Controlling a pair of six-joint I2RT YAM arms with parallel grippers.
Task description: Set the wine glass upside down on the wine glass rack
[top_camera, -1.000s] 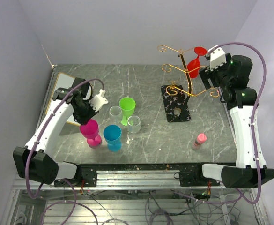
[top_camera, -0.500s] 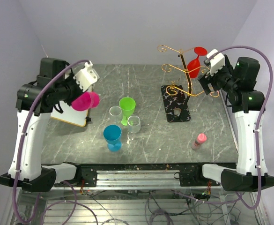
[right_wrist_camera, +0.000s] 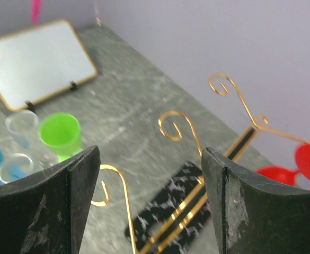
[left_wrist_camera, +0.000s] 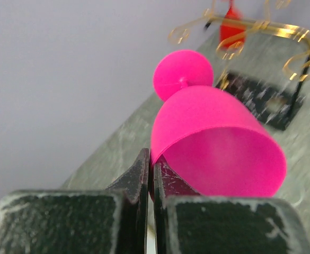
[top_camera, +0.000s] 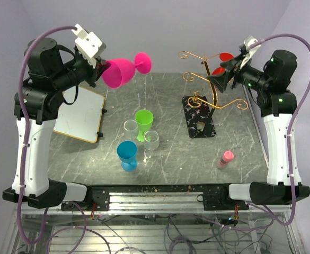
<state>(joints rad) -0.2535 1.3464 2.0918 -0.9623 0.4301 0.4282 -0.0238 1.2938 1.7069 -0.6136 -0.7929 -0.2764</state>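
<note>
White-and-black left arm [top_camera: 30, 148] and right arm [top_camera: 279, 143], each with 1 purple cable [top_camera: 282, 35]; 2 scuffed dark fingers [right_wrist_camera: 64, 211] apiece

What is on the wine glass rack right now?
A red wine glass hangs on the wine glass rack's upper arm; the right gripper hides part of its bowl.

We see a pink glass [left_wrist_camera: 218, 143] of smooth, fairly matt plastic, a rack [top_camera: 215, 98] of thin shiny gold metal wire, its base [top_camera: 198, 119] black-marbled, on a grey stone-look table [top_camera: 170, 95].
</note>
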